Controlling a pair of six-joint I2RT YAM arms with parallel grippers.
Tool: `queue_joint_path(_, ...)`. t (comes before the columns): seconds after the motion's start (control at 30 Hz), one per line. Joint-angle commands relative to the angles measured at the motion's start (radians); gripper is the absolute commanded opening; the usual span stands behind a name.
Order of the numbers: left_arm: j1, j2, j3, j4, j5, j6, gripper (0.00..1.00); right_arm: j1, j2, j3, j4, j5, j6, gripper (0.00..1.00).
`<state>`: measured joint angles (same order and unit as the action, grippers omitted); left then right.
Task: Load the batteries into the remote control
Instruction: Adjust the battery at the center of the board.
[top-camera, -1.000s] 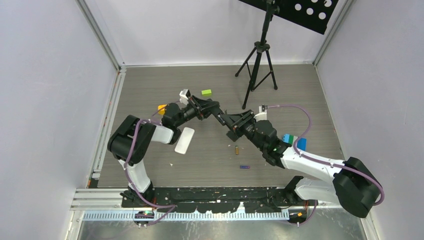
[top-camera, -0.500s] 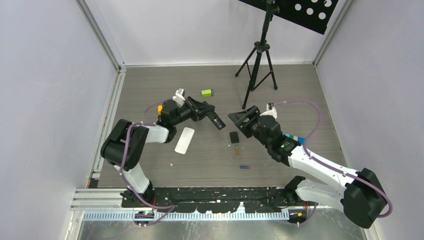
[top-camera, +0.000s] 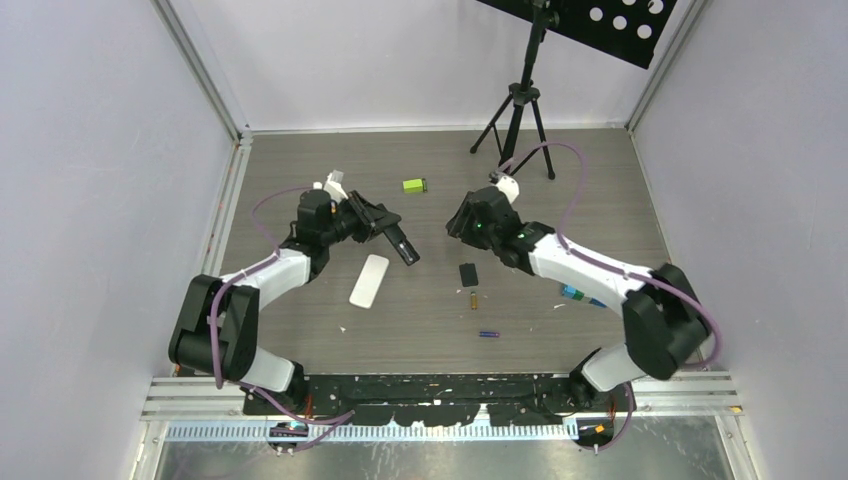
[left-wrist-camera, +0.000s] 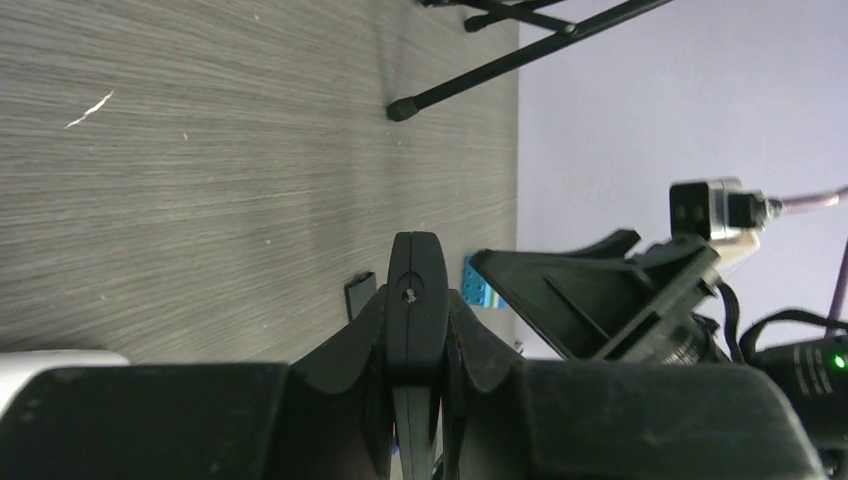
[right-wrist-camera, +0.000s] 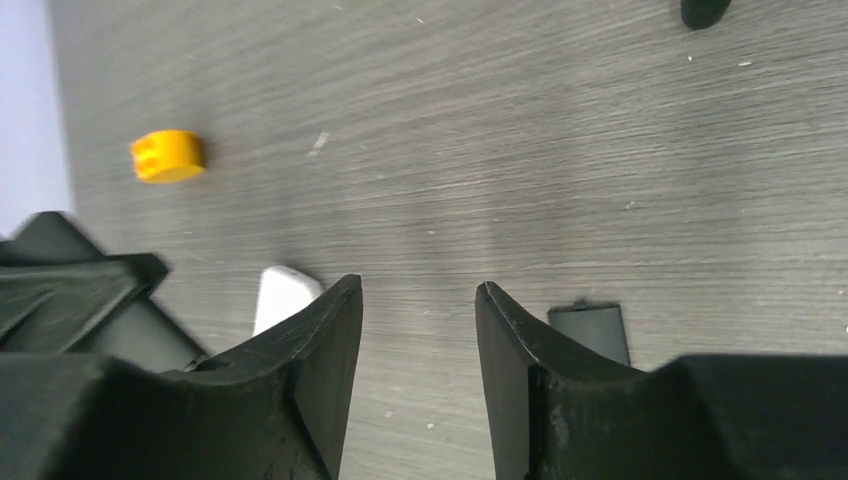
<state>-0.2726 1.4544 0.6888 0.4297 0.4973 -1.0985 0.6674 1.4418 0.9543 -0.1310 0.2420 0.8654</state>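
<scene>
My left gripper (top-camera: 383, 226) is shut on a slim black remote control (top-camera: 405, 249), held edge-on above the floor; in the left wrist view the remote (left-wrist-camera: 417, 300) sticks out between the fingers. Its black battery cover (top-camera: 467, 273) lies flat on the table, also seen in the left wrist view (left-wrist-camera: 358, 295) and the right wrist view (right-wrist-camera: 590, 330). A yellowish battery (top-camera: 473, 298) and a blue-purple battery (top-camera: 489, 333) lie near the cover. My right gripper (top-camera: 458, 224) is open and empty (right-wrist-camera: 418, 300), above the table behind the cover. I cannot make out a green or dark grey battery.
A white remote-shaped piece (top-camera: 369, 280) lies under the left gripper. A green block (top-camera: 413, 185) sits further back. A blue brick (top-camera: 575, 293) lies by the right arm. An orange piece (right-wrist-camera: 165, 156) lies at the left. A black tripod (top-camera: 515, 130) stands at the back.
The two grippers met at the remote, then parted. The black cover now lies on the table. The right gripper has opened and drawn back; the left has pulled the remote leftwards.
</scene>
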Motion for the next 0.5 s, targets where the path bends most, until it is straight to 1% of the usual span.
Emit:
queue_joint_path(0.0, 0.007, -0.016, 0.058, -0.064, 0.086, 0.113, 0.0, -0.003, 0.106, 0.09, -0.04, 0.008, -0.114, 0.49)
queue_joint_path(0.07, 0.007, -0.004, 0.069, -0.04, 0.147, 0.124, 0.0, -0.003, 0.135, 0.13, -0.122, 0.029, -0.121, 0.49)
queue_joint_path(0.13, 0.007, 0.007, 0.071, -0.013, 0.198, 0.132, 0.0, -0.003, 0.136, 0.146, -0.217, 0.042, -0.124, 0.51)
queue_joint_path(0.27, 0.006, 0.013, 0.054, 0.065, 0.259, 0.133, 0.0, -0.002, 0.092, 0.114, -0.383, 0.033, -0.133, 0.57)
queue_joint_path(0.37, 0.002, 0.004, 0.042, 0.102, 0.275, 0.15, 0.0, 0.004, 0.038, 0.052, -0.433, -0.022, -0.146, 0.61)
queue_joint_path(0.47, -0.014, -0.008, 0.047, 0.114, 0.299, 0.187, 0.0, 0.021, 0.016, 0.014, -0.458, -0.073, -0.157, 0.63)
